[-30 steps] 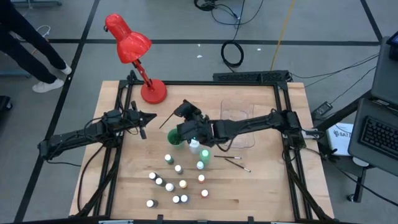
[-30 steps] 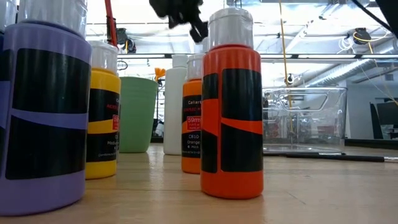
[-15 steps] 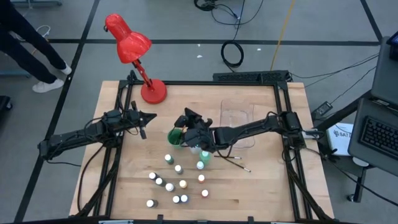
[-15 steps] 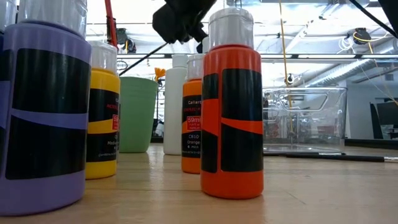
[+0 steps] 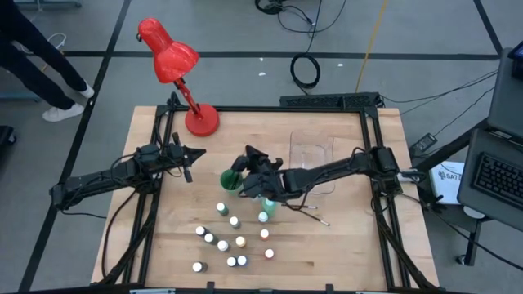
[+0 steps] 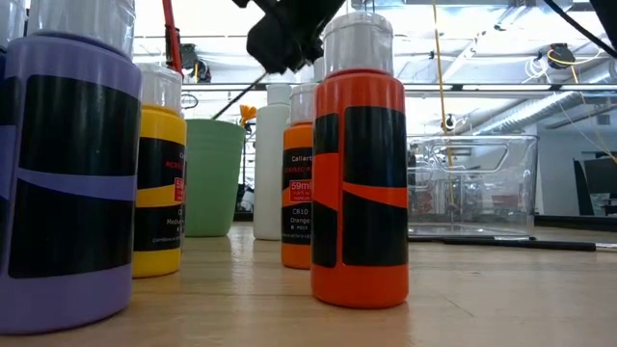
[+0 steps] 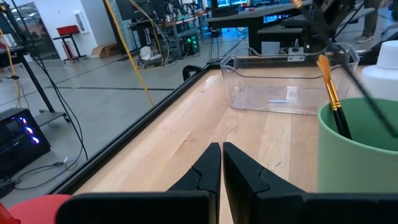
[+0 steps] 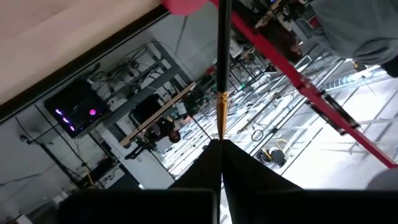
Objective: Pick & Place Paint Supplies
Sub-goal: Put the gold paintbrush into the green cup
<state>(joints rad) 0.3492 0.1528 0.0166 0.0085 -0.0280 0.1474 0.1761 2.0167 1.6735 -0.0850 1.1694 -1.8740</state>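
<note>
My right gripper (image 5: pixel 246 158) hovers just above the green cup (image 5: pixel 230 180), shut on a thin dark paintbrush (image 6: pixel 241 93). The brush slants down to the cup's mouth. Another brush (image 7: pixel 331 93) stands in the cup (image 7: pixel 360 152), orange tip up. Two brushes (image 5: pixel 311 214) lie flat on the table right of the cup. Several tiny white-capped bottles (image 5: pixel 229 241) stand near the table's near edge, and taller bottles (image 5: pixel 265 206) stand beside the cup. My left gripper (image 5: pixel 194 155) waits shut, left of the cup. My right gripper pinches the paintbrush between its two shut fingers, by the bristles. The dark handle (image 8: pixel 221 50) runs on past the fingertips, in line with the fingers. The brush is lifted clear of the table and slants down toward the cup's mouth (image 6: pixel 214 120).
A clear plastic tray (image 5: pixel 315 151) sits right of the cup, toward the far edge. A red desk lamp (image 5: pixel 184 82) stands at the far left corner. In the low view, big orange (image 6: pixel 359 173), yellow (image 6: pixel 159 183) and purple (image 6: pixel 63 173) bottles stand close to the camera.
My right gripper, still shut on the brush, has drifted slightly toward the table's near right and over the green cup. The brush has tipped steeper, and its free end has swung from left of the cup to the cup's mouth.
</note>
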